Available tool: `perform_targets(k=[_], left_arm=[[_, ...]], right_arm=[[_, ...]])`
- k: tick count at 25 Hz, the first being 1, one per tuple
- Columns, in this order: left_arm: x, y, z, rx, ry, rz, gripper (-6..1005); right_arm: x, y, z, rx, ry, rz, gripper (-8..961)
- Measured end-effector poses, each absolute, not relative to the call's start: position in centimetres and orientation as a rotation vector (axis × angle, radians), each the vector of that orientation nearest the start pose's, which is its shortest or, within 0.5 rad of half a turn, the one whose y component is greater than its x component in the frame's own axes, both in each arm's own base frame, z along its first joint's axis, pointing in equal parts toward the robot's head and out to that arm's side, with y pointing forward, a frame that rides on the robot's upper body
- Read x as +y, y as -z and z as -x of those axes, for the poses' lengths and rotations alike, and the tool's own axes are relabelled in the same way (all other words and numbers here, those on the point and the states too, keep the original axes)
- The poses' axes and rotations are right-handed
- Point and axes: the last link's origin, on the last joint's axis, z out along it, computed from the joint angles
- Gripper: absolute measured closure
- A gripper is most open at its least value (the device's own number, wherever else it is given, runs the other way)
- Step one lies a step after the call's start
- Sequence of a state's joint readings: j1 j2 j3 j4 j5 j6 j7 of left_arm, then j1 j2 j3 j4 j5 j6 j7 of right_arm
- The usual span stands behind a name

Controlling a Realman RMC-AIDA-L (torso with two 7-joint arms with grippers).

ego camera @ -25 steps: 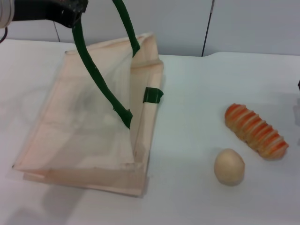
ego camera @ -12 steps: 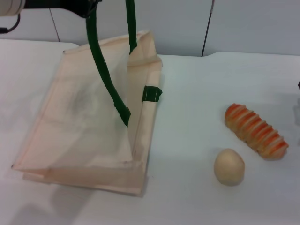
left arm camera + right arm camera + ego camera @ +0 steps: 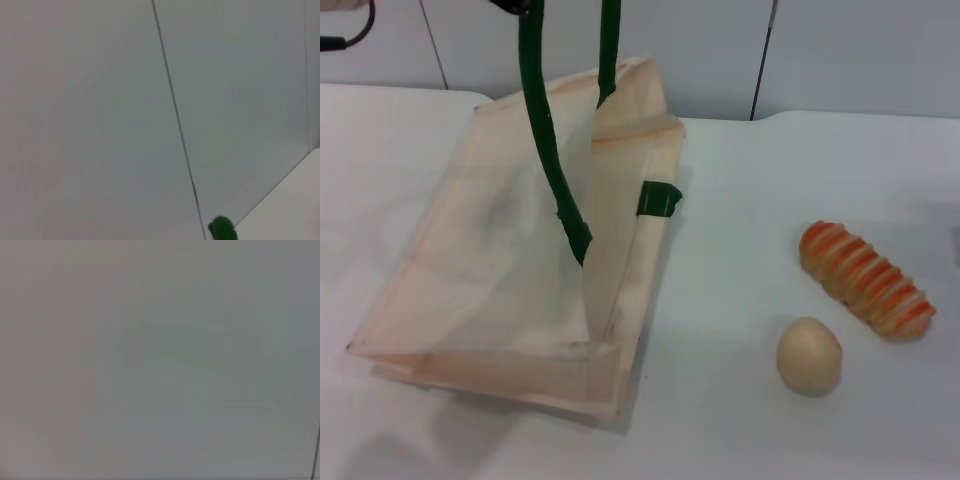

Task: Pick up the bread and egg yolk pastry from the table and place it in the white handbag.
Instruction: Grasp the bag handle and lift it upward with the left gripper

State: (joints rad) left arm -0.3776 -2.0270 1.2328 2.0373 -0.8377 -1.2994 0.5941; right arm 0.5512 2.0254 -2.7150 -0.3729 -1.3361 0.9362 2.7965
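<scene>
Nothing is packed yet, I judge. The bread (image 3: 867, 279) and egg yolk pastry (image 3: 809, 355) lie at lower right on the worktop (image 3: 740, 420). The white handbag (image 3: 520, 270) hangs by its green handle (image 3: 548, 150) from above; the left gripper is closed on it.

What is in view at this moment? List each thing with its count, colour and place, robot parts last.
white handbag: one, cream, left part of the table, top side lifted.
rope handles: two, dark green, drawn up out of the head view's top edge.
green tab: one, on the handbag's right edge.
bread: one, tan with orange stripes, right side of the table.
egg yolk pastry: one, pale beige, just in front and left of the bread.
table: one, white.
left tool: only a dark sliver at top left.
right tool: not visible.
</scene>
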Motion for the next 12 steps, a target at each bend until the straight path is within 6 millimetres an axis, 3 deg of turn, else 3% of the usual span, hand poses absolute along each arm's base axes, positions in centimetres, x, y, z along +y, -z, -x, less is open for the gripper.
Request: perform_targets(k=[6, 12], left_arm=[[33.5, -13.4, 8.0, -0.374, 0.325, 2.276, 876], [33.5, -13.7, 8.2, -0.380, 0.318, 2.269, 878]], right_arm=[[36.3, 2.3, -33.3, 0.699, -0.387, 1.441, 330], [36.2, 3.3, -32.2, 0.713, -0.421, 1.474, 330]])
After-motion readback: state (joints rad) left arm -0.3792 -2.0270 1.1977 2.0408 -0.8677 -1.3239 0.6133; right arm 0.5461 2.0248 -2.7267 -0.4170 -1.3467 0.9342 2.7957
